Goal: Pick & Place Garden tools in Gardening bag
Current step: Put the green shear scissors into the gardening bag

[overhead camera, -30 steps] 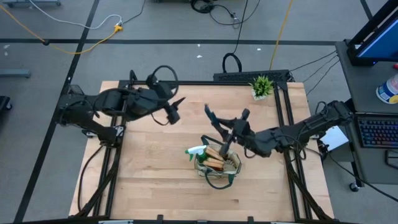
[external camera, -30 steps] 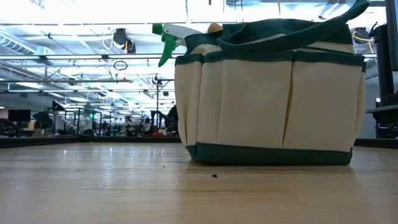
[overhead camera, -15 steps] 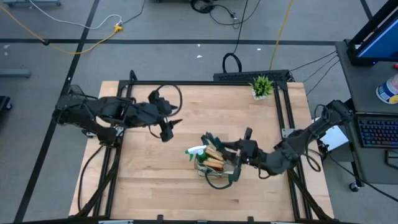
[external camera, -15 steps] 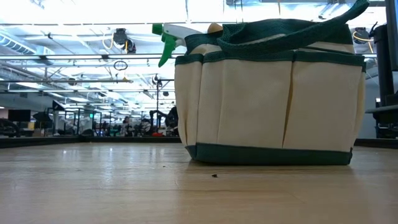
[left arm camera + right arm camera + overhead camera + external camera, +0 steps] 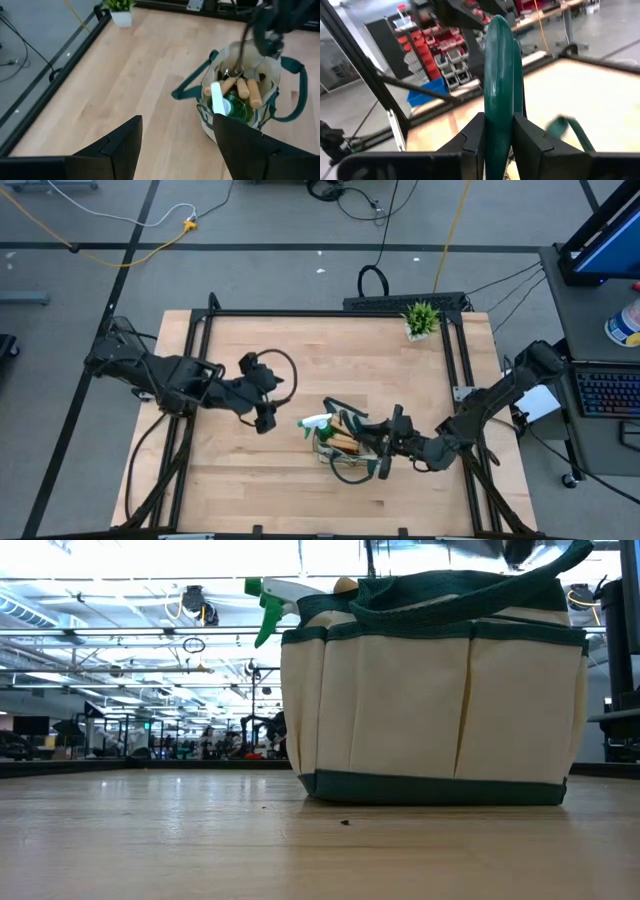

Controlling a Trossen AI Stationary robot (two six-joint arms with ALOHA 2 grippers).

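The gardening bag (image 5: 352,452) stands upright on its flat bottom near the table's middle, and its beige side fills the low view (image 5: 430,690). Inside it are a green spray bottle (image 5: 220,102) with a white nozzle and wooden tool handles (image 5: 246,90). My right gripper (image 5: 380,448) hangs over the bag's right rim, shut on the pruning shears (image 5: 498,75), which have dark green handles. My left gripper (image 5: 264,416) is open and empty, above the table to the left of the bag. My right gripper pinches the pruning shears' two green handles (image 5: 498,107) side by side between its two fingers (image 5: 530,145). The fingers lie level and come from the table's right side. The shears stick out beyond the fingertips, over the bag's opening. I cannot tell whether they touch the bag.
A small potted green plant (image 5: 421,318) stands at the table's far right corner. Bare wood lies left of and beyond the bag. One green loop handle (image 5: 295,95) hangs down over the bag's side.
My right gripper has come down and toward the table's near edge, rolling as it went. It has carried the shears from above the bare table beyond the bag to the bag's opening. My left gripper has sunk and moved toward the near edge, still open.
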